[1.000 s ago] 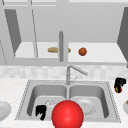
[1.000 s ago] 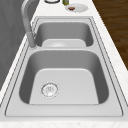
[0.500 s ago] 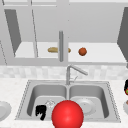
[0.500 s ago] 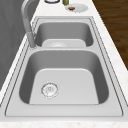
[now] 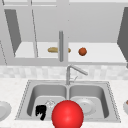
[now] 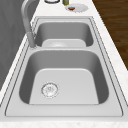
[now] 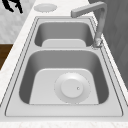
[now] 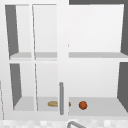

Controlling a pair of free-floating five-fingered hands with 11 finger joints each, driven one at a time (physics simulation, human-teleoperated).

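White counter and open cabinet frame the sink from the front; the left hand hangs out past the counter's near edge, fingers curled down and holding nothing, just beside a red ball. From the left, the drain shows. From the right, a plate lies in the near basin, and the hand floats off the far counter. Above, a shelf holds an orange and a loaf.

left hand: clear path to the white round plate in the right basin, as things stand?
Probably yes. The left hand hangs at the sink's front left, out past the counter edge in the right side view. The white round plate lies flat and uncovered in the right basin, open from above.
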